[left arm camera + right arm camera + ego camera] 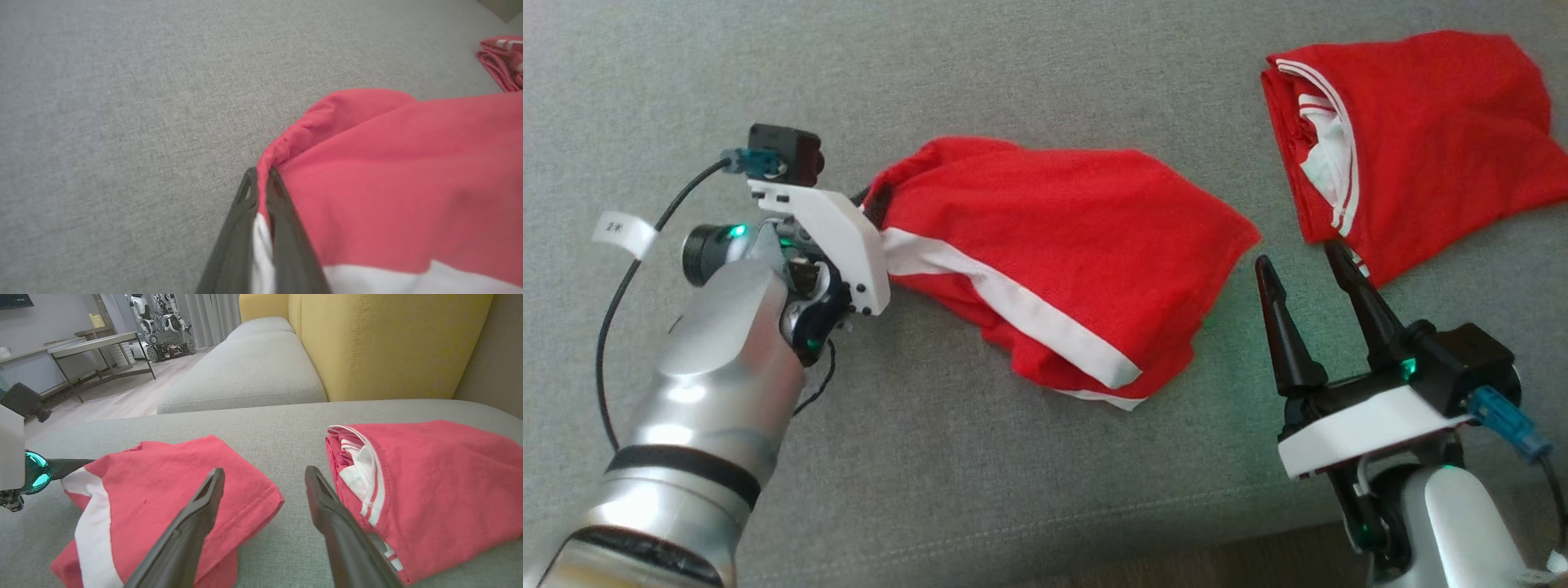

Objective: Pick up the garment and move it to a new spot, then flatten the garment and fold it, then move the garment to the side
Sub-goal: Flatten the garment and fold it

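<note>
A red garment (1062, 245) with a white stripe lies crumpled in the middle of the grey sofa seat (1013, 73). My left gripper (874, 208) is at its left end. In the left wrist view the fingers (282, 212) are pinched together on a fold of the garment's (388, 175) red edge and white stripe, so the left gripper (260, 173) is shut on the cloth. My right gripper (1298, 257) hovers open just right of the garment's right corner, holding nothing. In the right wrist view the right gripper (264, 475) points at the bare seat beside the garment (171, 482).
A second red garment (1429, 139), folded with white trim showing, lies at the back right, close to my right fingertips. The seat's front edge (1094, 531) runs along the bottom. A yellow back cushion (388, 343) stands behind, and a table (98, 343) stands on the floor beyond.
</note>
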`<state>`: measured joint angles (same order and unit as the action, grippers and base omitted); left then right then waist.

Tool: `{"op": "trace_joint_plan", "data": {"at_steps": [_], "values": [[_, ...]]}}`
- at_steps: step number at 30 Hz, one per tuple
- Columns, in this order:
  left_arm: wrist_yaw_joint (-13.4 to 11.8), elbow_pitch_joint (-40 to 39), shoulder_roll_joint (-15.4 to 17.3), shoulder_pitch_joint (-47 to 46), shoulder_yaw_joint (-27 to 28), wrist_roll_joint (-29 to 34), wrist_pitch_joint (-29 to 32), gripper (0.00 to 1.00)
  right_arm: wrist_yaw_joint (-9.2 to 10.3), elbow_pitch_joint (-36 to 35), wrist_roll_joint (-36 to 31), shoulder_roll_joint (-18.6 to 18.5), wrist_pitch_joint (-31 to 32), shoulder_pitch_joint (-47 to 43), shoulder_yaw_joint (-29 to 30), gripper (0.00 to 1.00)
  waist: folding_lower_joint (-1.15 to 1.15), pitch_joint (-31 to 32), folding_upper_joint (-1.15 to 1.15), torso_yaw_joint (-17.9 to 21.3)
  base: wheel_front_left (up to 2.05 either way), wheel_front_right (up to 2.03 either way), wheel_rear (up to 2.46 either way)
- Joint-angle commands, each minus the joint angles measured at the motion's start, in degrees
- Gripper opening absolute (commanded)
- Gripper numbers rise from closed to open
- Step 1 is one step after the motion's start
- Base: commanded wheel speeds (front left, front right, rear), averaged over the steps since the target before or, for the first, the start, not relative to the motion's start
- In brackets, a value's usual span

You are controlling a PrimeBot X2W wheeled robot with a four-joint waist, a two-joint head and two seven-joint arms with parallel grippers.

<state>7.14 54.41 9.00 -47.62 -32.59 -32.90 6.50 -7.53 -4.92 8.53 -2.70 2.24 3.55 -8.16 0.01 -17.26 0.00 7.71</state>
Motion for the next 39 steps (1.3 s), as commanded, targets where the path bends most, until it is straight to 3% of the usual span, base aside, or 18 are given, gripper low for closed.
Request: {"op": "trace_joint_plan", "data": {"at_steps": [1,8,16,23,24,25,33,39], "values": [[0.3,-0.7,1.3,-2.8,1.5,-0.9,-0.8,0.00,0.04,-1.7,0.3,-0.2,-0.6,1.4,-1.1,1.00,-0.01,0.0,0.00,-0.1,0.00,0.00,0.00],[0.0,0.0,1.3,0.3,3.9,-4.9,-7.9,0.00,0.04,-1.3,0.8,-0.2,-0.7,0.6,0.0,1.00,-0.01,0.7,0.00,-1.8,0.00,0.00,0.00],[-4.0,-4.8,2.5,9.7,7.6,-7.4,-15.9,0.00,0.04,-1.4,0.7,-0.2,0.0,-0.2,1.9,1.00,-0.01,2.0,0.00,-5.1,0.00,0.00,0.00],[-7.9,-14.8,4.1,19.9,8.6,-8.4,-17.2,0.00,0.04,-1.5,0.5,-0.2,0.4,-0.4,3.6,1.00,-0.01,2.9,0.00,-6.7,0.00,0.00,0.00],[-8.3,-16.2,4.3,21.1,8.5,-8.5,-17.0,0.28,0.04,-1.5,0.5,-0.2,0.5,-0.4,3.8,1.00,-0.01,3.0,0.00,-6.7,0.00,0.00,0.00],[-8.9,-17.5,4.5,22.2,8.5,-8.5,-16.8,1.00,0.04,-1.6,0.5,-0.2,0.5,-0.4,3.9,1.00,-0.01,3.1,0.00,-6.8,0.00,0.00,0.00],[-13.9,-29.6,7.3,28.6,9.3,-4.6,-20.3,1.00,0.04,-1.6,-0.3,-0.2,0.5,-0.4,4.4,1.00,-0.01,5.2,0.00,-7.0,0.00,0.00,0.00],[-19.3,-42.0,10.4,34.0,12.4,2.1,-21.4,1.00,0.04,-1.9,-1.2,-0.2,0.7,-1.0,4.5,1.00,-0.01,7.8,0.00,-7.6,0.00,0.00,0.00]]}}
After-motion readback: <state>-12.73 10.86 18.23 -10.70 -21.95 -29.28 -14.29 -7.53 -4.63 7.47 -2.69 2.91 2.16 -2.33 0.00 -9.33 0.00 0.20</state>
